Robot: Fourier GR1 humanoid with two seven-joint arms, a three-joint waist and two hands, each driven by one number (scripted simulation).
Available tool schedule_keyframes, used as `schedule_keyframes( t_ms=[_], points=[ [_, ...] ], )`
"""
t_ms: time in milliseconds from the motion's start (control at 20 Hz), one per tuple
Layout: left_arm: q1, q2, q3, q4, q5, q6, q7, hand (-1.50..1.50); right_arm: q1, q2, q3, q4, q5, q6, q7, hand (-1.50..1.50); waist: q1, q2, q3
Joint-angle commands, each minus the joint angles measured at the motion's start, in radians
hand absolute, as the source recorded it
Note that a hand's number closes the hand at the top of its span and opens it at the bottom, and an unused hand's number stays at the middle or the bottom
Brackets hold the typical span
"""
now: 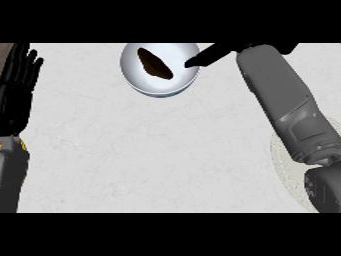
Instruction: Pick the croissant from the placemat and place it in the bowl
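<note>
A dark brown croissant [155,64] lies inside the white bowl [160,88] at the top middle of the counter. My right hand [211,54] hovers at the bowl's right rim, its fingers relaxed and holding nothing, one fingertip reaching just over the rim. A pale round placemat [284,165] shows at the right, mostly hidden under my right forearm, with nothing visible on it. My left hand [18,70] rests open at the left edge, fingers up.
A white marble counter [143,150] fills the view. Dark wooden strips show at the top left and top right corners.
</note>
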Motion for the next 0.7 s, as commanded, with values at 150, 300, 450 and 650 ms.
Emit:
schedule_keyframes(
  t_ms=[150,300,450,650],
  points=[
    [-0.034,-0.013,-0.015,0.004,-0.005,0.005,0.000,0.00,0.032,-0.150,-0.082,0.010,-0.071,0.074,-0.033,-1.50,0.011,0.016,0.002],
    [-0.008,0.013,-0.008,-0.026,0.009,-0.025,0.012,0.00,0.076,-0.238,-0.108,0.018,-0.095,0.171,-0.075,-1.50,0.018,0.010,0.004],
    [-0.001,-0.016,-0.014,-0.004,0.016,-0.026,-0.024,0.00,0.096,-0.276,-0.118,0.026,-0.102,0.208,-0.094,-1.50,0.027,0.021,0.003],
    [-0.038,-0.012,-0.027,-0.011,-0.006,-0.003,0.008,0.00,0.101,-0.324,-0.120,0.031,-0.103,0.268,-0.105,-1.50,0.032,0.023,0.005]
  ],
)
